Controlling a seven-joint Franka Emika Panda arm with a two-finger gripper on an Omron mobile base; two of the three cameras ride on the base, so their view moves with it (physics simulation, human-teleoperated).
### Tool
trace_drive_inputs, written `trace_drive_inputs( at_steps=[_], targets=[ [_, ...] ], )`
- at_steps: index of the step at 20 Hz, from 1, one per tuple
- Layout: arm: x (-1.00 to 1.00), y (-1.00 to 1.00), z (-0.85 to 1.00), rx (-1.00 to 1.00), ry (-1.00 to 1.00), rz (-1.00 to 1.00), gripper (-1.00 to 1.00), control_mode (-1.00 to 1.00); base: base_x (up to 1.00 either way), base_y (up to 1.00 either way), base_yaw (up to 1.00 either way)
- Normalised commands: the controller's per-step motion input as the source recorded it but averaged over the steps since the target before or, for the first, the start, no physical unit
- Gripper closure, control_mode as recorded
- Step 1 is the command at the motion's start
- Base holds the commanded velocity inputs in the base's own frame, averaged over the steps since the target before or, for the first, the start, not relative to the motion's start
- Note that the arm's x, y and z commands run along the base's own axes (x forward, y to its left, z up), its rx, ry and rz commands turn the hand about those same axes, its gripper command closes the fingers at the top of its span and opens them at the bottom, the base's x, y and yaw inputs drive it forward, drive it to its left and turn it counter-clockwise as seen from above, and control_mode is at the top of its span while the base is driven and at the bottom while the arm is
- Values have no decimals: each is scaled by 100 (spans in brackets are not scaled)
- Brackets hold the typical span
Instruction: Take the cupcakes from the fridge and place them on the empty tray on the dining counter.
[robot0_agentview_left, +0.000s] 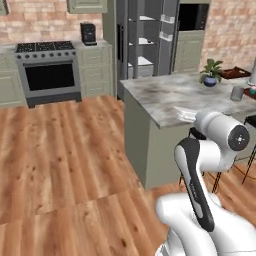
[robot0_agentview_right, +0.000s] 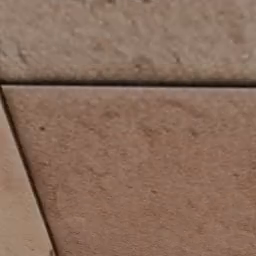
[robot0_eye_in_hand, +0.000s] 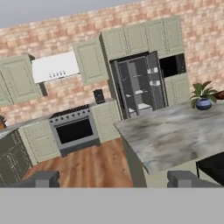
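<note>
End effector: the two dark grey finger tips (robot0_eye_in_hand: 116, 179) rise at the bottom of the hand view, set wide apart with nothing between them, so it is released and empty.
Nearest ground: warm brown wooden plank floor (robot0_agentview_left: 65, 160) lies between the robot and the appliances.
Worktop: the long island with grey-white veined marble top and sage-green base (robot0_eye_in_hand: 170, 133) lies ahead and right of the end effector, its near corner close, its long side running away to the right.
On the worktop: a small green plant in a blue pot (robot0_eye_in_hand: 203, 97) stands near the far edge; a dark reddish-brown flat tray (robot0_agentview_left: 235, 73) lies beyond it, only partly seen.
Fridge: the tall grey double-door refrigerator (robot0_eye_in_hand: 139, 85) stands against the brick wall with doors swung open, white shelves showing, just past the island's far corner.
Cupcakes: too small to make out; judged to sit on a fridge shelf.
Deciding relation: the fridge is straight ahead and slightly right of the end effector, well apart, so driving closer around the island corner likely precedes any reach.
Far left: steel range with black oven door (robot0_eye_in_hand: 74, 130).
</note>
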Motion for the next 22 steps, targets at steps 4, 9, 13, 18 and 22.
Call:
trace_drive_inputs(
  at_steps=[4, 9, 13, 18, 22],
  targets=[
    [0, 0, 0, 0, 0, 0, -100, 100, 23, 100, -2],
    [0, 0, 0, 0, 0, 0, -100, 100, 90, 86, -1],
    [0, 0, 0, 0, 0, 0, -100, 100, 100, 64, 0],
    [0, 0, 0, 0, 0, 0, -100, 100, 100, 50, 0],
    [0, 0, 0, 0, 0, 0, -100, 100, 100, 39, 0]
  ],
)
